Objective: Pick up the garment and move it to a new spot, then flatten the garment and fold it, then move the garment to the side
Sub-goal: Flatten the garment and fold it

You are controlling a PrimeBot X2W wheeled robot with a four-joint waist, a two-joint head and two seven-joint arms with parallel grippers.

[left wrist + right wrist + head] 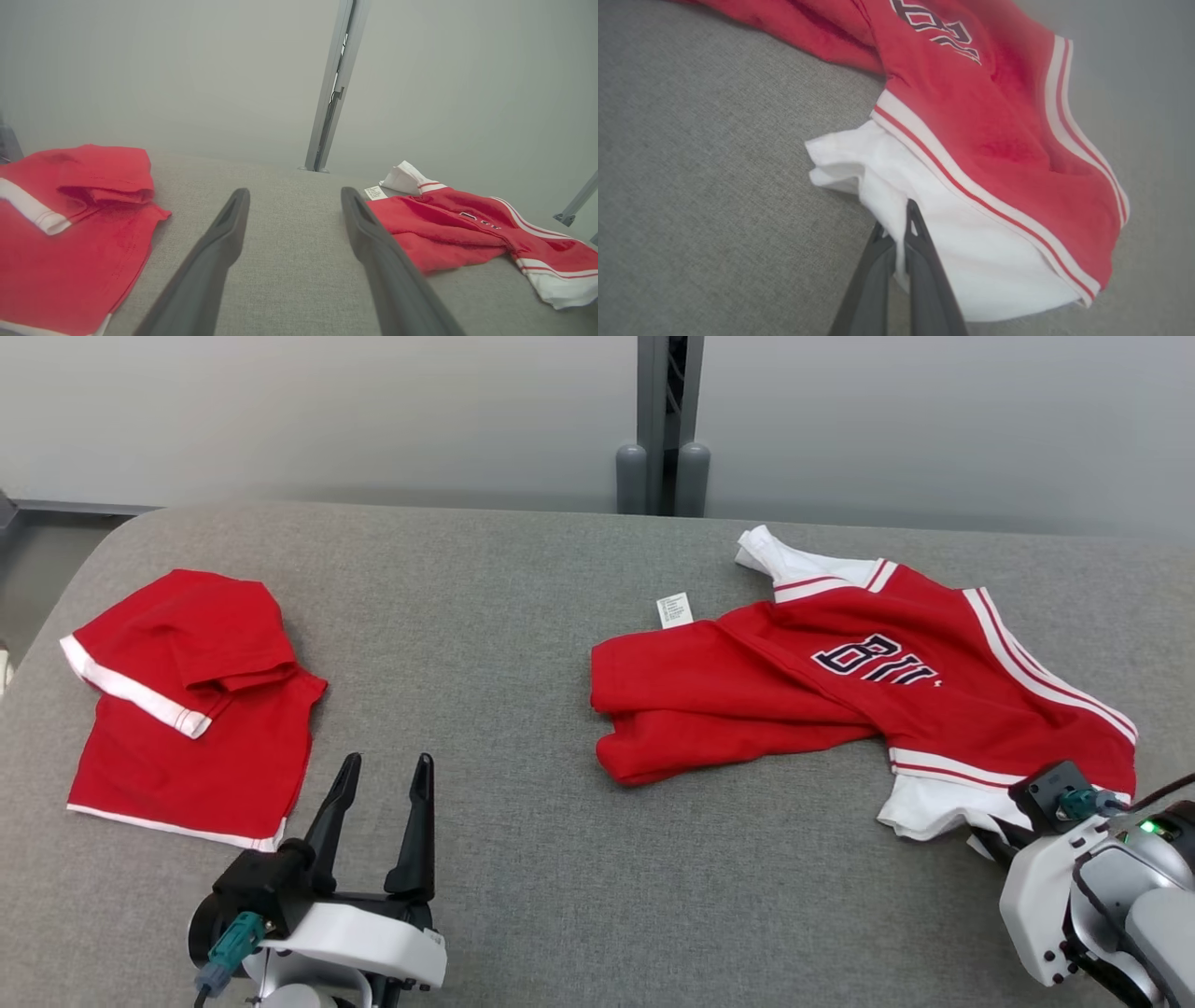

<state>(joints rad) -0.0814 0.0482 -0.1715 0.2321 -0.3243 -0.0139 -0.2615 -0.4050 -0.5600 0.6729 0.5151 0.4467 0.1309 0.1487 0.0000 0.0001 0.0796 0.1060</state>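
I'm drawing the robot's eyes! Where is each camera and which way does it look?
Head: on the head, looking down at the table; left gripper and right gripper show.
Left wrist: on left arm, looking along its open fingers across the table.
Right wrist: on right arm, looking along shut fingers pinching the lettered shirt.
Shared: all see that shirt.

A grey fabric-covered table (560, 859) with a rounded far-left corner carries two pieces of clothing, well apart. Toward its left side lies a red shirt (187, 728) with white trim, folded over itself into a rough square. Toward its right side lies a crumpled red jersey (794, 709) with white stripes, white sleeves and dark lettering, its body bunched into folds, and a small white label (674, 610) at its far edge rests on the grey cloth.
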